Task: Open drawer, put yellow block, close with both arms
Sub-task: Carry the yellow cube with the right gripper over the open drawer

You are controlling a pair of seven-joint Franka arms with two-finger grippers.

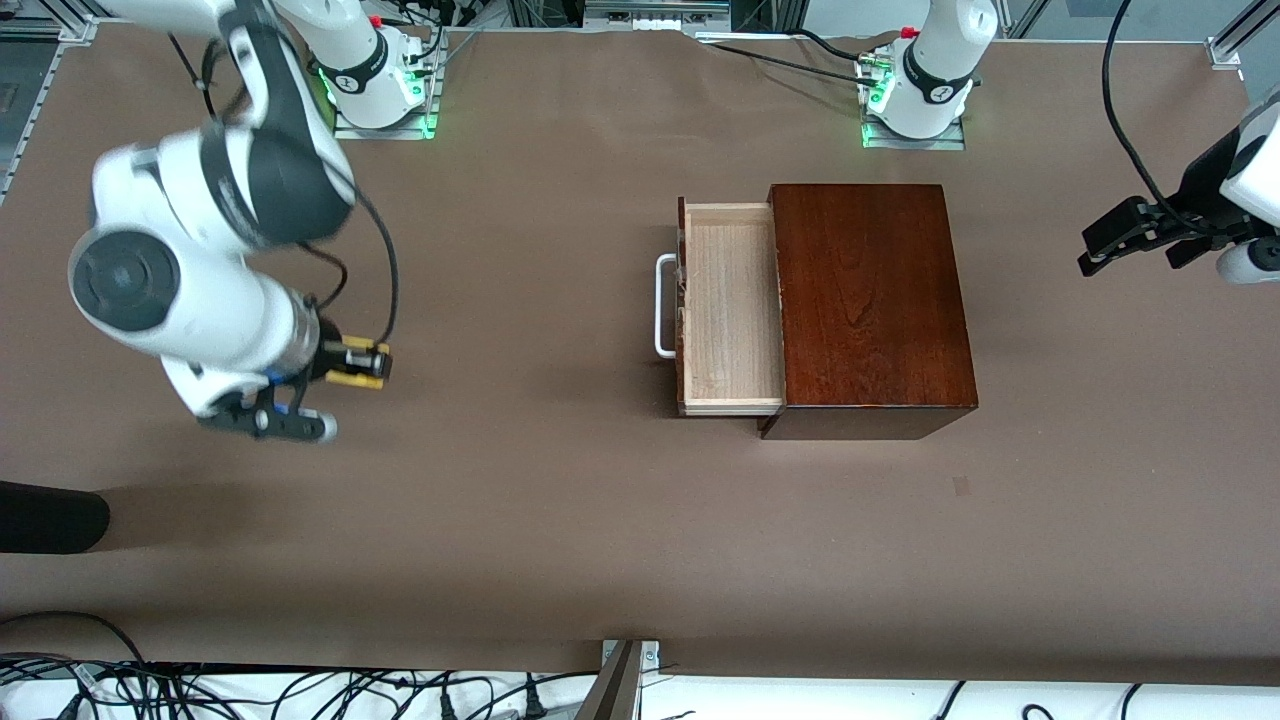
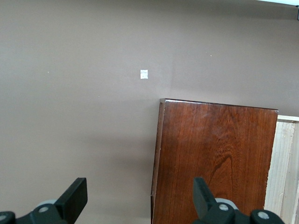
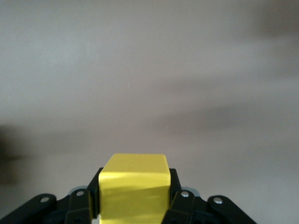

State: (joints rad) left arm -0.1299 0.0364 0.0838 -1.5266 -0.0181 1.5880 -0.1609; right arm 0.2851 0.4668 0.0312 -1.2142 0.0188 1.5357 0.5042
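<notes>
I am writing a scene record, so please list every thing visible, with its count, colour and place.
box: one, dark reddish-brown wood, on the table toward the left arm's end.
drawer: one, pale wood, pulled out of the box toward the right arm's end, nothing in it.
handle: one, white bar, on the drawer's front.
yellow block: one, bright yellow, clamped in the right claw.
table: one, brown.
right claw: one, black, shut on the yellow block, above the table toward the right arm's end.
left claw: one, black, open, holding nothing, near the left arm's end of the table.
</notes>
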